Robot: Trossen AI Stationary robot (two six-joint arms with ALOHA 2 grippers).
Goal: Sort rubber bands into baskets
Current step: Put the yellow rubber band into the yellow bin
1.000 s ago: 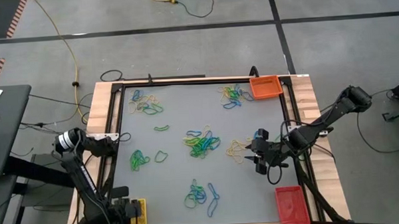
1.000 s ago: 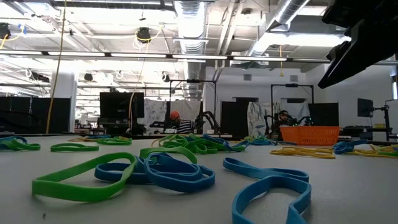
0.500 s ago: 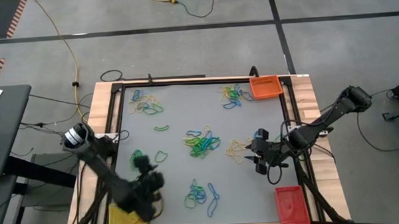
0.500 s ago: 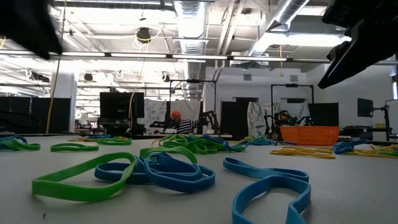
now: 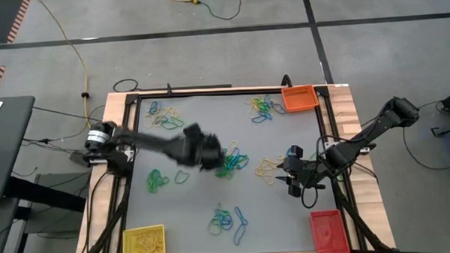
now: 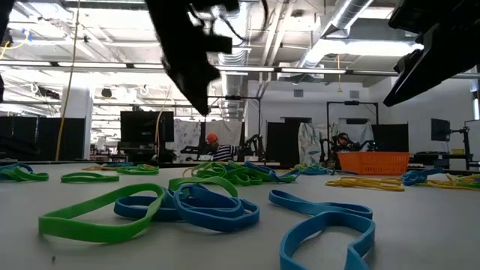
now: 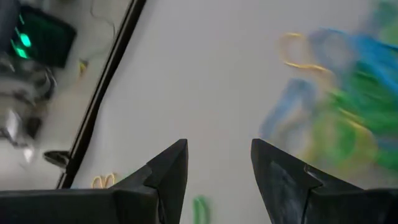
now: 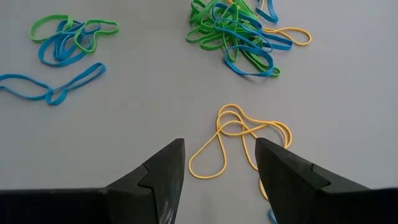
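**Now over the middle heap, jaws apart and empty**

Right now my left gripper hangs over the middle of the grey table, its two fingers spread with nothing between them. From above, my left arm reaches in from the left edge, and the gripper sits just beside the central tangle of rubber bands, green, blue and yellow mixed together.

My right gripper waits near the right edge, fingers also apart and empty, poised above a few yellow loops lying flat on the table. More mixed bunches lie by the far left corner, beside the orange basket in the far right corner, and near the front edge. A single green band lies alone left of centre.

The yellow basket stands at the near left corner with yellow bands inside; the red basket stands at the near right corner.
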